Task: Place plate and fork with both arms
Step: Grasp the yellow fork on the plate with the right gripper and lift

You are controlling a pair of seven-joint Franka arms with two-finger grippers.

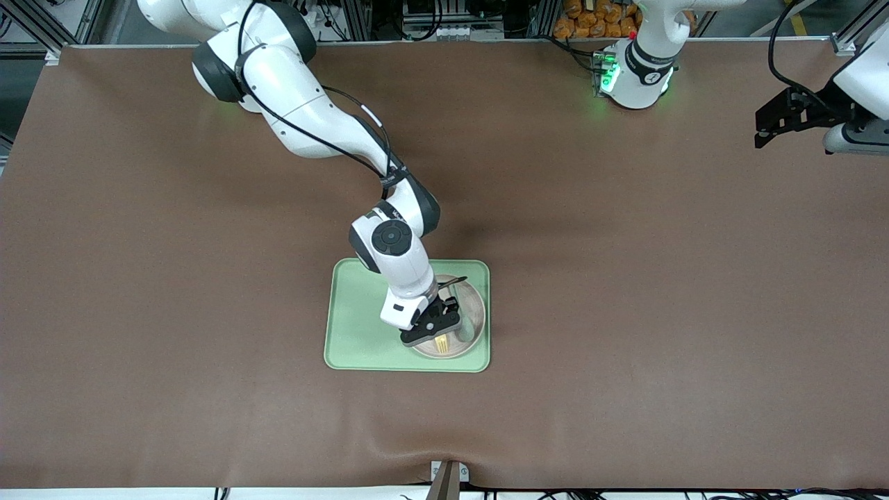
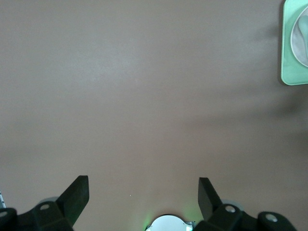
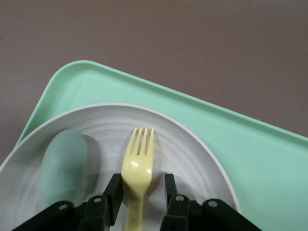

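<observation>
One rectangular light-green tray (image 1: pixel 361 326) lies on the brown tabletop (image 1: pixel 625 312), nearer the front camera's edge than the arms' edge and a little toward the right arm's end. One round off-white plate (image 1: pixel 472 305) sits on the tray, filling the half toward the left arm's end. In the plate lie one small pale-yellow plastic fork (image 3: pixel 138 168) and one pale grey-green spoon (image 3: pixel 63 163), side by side.

The right gripper (image 3: pixel 139 190) is low over the plate. Its fingers (image 3: pixel 114 192) stand one on each side of the fork's neck, with a slight gap visible on each side, so they are not clamped on it.

The left gripper (image 2: pixel 143 192) waits over bare tabletop at the left arm's end, fingers wide apart, holding nothing.

No readable writing shows anywhere.
</observation>
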